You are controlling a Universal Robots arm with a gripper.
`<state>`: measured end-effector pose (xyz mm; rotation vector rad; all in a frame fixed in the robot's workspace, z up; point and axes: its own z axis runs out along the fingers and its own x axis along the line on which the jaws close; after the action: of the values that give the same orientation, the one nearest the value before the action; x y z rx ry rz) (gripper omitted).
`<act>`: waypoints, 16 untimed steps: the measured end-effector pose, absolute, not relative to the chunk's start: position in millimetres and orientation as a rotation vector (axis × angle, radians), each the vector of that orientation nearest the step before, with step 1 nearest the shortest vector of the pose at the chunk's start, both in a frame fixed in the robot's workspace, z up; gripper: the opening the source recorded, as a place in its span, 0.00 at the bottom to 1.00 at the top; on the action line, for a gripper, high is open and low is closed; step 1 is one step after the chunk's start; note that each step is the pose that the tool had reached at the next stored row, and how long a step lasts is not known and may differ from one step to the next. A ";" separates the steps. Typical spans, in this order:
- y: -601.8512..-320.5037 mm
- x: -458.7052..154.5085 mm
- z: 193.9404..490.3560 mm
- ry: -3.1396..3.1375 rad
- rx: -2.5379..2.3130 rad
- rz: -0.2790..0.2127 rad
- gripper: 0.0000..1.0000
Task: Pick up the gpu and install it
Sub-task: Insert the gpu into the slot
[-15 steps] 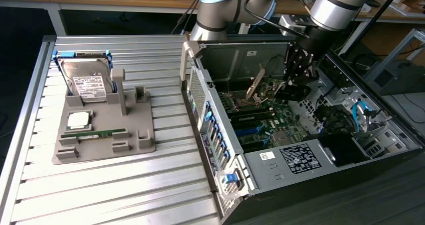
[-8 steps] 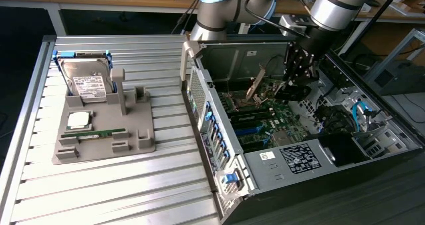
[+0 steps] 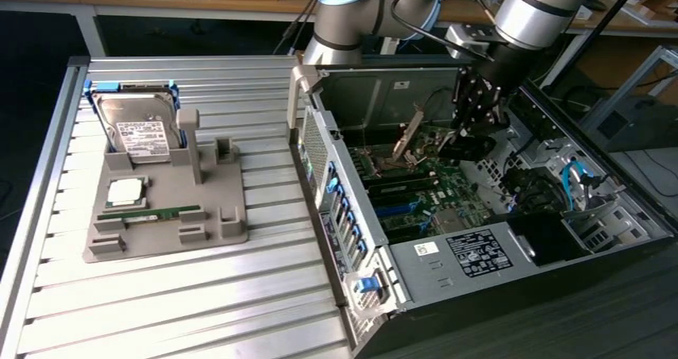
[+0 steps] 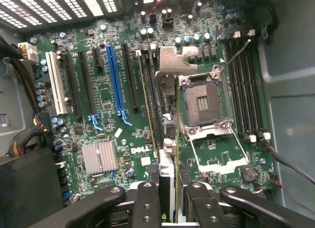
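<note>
The gpu (image 4: 166, 164) shows edge-on in the wrist view as a thin blade with a pale metal edge, running out from between my fingers (image 4: 147, 203) over the green motherboard (image 4: 98, 90). It lies along the long black slots, between the blue slot (image 4: 114, 80) and the open processor socket (image 4: 202, 102); I cannot tell whether it touches a slot. My gripper (image 4: 168, 191) is shut on it. In the exterior view my gripper (image 3: 466, 146) reaches down into the open computer case (image 3: 445, 248), close above the board.
A grey parts holder (image 3: 212, 216) on the slatted table carries a silver hard drive (image 3: 138, 129), a processor (image 3: 125, 191) and a green memory stick (image 3: 148, 214). The socket's metal plate (image 4: 174, 60) stands raised. Case walls, cables and a black box (image 4: 24, 188) hem in the board.
</note>
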<state>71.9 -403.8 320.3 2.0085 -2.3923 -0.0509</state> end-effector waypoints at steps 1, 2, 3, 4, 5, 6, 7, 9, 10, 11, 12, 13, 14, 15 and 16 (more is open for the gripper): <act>-403.9 71.8 320.3 -2.390 2.011 -0.051 0.27; -404.0 71.8 320.3 -2.388 2.014 -0.051 0.27; -404.1 71.7 320.3 -2.385 2.017 -0.051 0.27; -404.2 71.7 320.3 -2.384 2.018 -0.051 0.27; -404.2 71.7 320.3 -2.383 2.020 -0.051 0.27; -404.3 71.7 320.3 -2.381 2.021 -0.051 0.27; -404.3 71.6 320.3 -2.380 2.022 -0.051 0.27; -404.5 71.3 320.3 -2.376 2.027 -0.051 0.27; -404.5 71.3 320.3 -2.375 2.028 -0.051 0.27; -404.7 71.0 320.3 -2.373 2.030 -0.051 0.27; -404.8 70.7 320.3 -2.372 2.032 -0.051 0.27; -404.9 70.4 320.3 -2.370 2.034 -0.051 0.27; -405.0 70.2 320.3 -2.369 2.035 -0.051 0.27; -405.1 70.0 320.3 -2.369 2.036 -0.051 0.27; -405.3 69.5 320.3 -2.367 2.038 -0.051 0.27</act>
<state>69.5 -405.3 320.3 2.0376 -2.3670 -0.0505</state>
